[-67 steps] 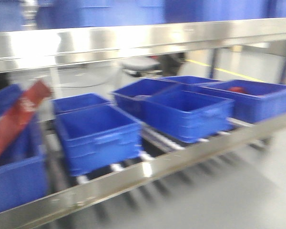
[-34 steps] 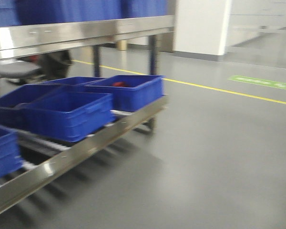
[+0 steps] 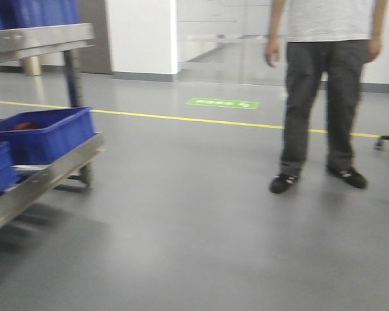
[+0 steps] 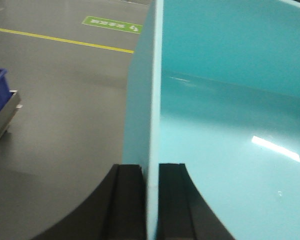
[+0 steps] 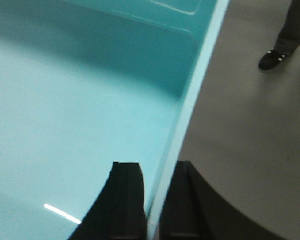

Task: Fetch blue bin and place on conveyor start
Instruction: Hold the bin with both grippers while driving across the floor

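The pale turquoise blue bin (image 4: 225,130) is held above the grey floor by both grippers. My left gripper (image 4: 150,172) is shut on its left wall, one black finger outside and one inside. My right gripper (image 5: 157,172) is shut on its right wall (image 5: 195,90) the same way. The bin's smooth inside (image 5: 65,100) is empty. The bin and both grippers do not show in the front view. The conveyor start is out of view.
A stainless-steel shelf rail (image 3: 45,178) with royal-blue crates (image 3: 42,133) stands at the left; its corner also shows in the left wrist view (image 4: 5,115). A person in dark trousers (image 3: 318,97) stands ahead right. A yellow floor line (image 3: 201,120) and green marking (image 3: 222,102) lie ahead.
The front view has swung right: the rack of royal-blue crates slid off to the left edge, and open floor and a standing person came into view.
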You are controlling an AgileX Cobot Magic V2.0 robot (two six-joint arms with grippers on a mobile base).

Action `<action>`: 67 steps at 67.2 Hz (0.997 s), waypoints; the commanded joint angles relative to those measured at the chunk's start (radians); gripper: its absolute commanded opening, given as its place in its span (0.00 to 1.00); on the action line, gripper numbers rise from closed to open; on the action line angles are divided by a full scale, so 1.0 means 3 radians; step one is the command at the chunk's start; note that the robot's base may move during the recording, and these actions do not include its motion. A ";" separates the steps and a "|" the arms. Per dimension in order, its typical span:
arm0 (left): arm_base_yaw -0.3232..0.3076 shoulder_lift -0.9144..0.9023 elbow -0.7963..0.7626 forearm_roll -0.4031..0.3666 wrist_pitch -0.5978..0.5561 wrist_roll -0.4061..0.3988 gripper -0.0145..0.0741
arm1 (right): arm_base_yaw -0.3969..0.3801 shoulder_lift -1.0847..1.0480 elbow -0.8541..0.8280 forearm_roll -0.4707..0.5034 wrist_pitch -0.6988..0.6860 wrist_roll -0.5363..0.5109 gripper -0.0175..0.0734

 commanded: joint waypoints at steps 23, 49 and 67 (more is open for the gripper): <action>-0.0002 -0.0054 -0.0028 -0.0045 -0.0205 -0.0018 0.04 | -0.0003 -0.0041 -0.0034 -0.0036 -0.0085 -0.0104 0.02; -0.0002 -0.0054 -0.0028 -0.0045 -0.0205 -0.0018 0.04 | -0.0003 -0.0041 -0.0034 -0.0036 -0.0085 -0.0104 0.02; -0.0002 -0.0054 -0.0028 -0.0045 -0.0205 -0.0018 0.04 | -0.0003 -0.0041 -0.0034 -0.0036 -0.0085 -0.0104 0.02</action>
